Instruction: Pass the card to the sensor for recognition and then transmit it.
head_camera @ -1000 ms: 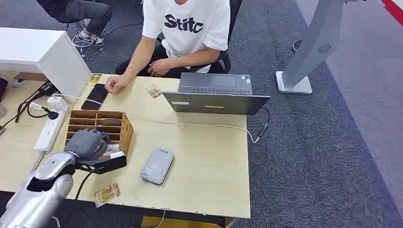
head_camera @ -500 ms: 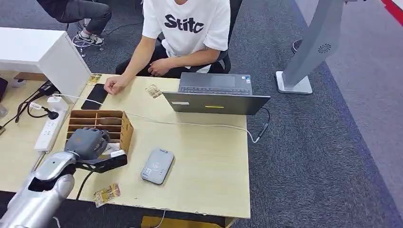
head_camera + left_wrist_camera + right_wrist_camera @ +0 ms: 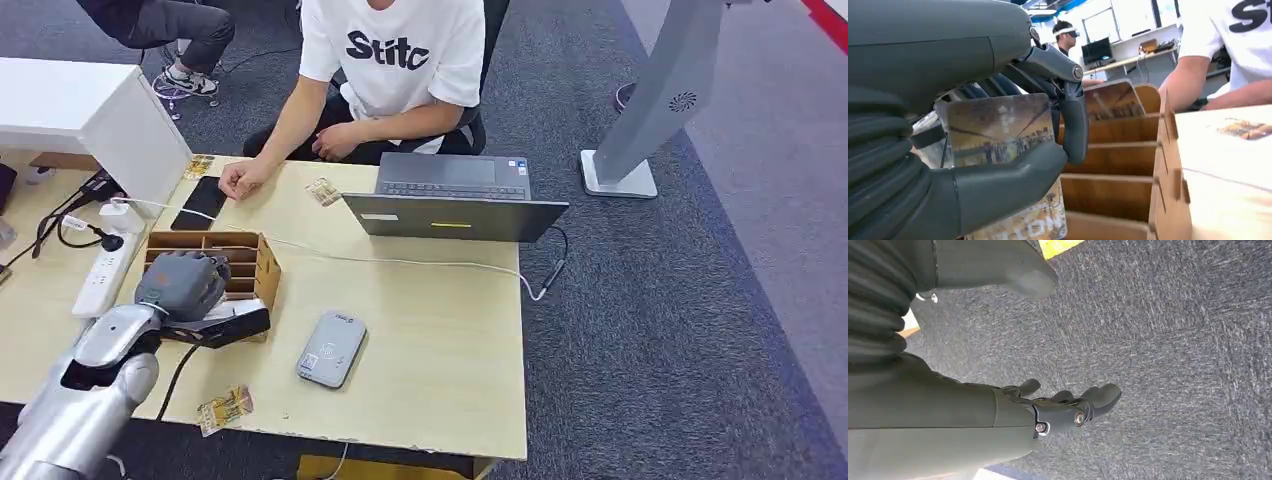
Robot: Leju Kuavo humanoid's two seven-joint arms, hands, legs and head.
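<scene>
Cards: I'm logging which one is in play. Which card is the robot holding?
The one in the left hand, card pinched by the wooden organizer; the others lie loose on the table or stand in the organizer.

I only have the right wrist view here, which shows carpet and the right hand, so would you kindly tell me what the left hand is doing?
Observer: The left hand holds a card pinched under its thumb, beside the wooden organizer.
Operator: Thank you. Where is the sensor from there?
Observer: The grey card reader lies flat on the table, to the right of the left hand, with nothing on it.
Operator: Is anyone near the table?
Observer: A person's hand rests on the far edge, next to a black phone.
</scene>
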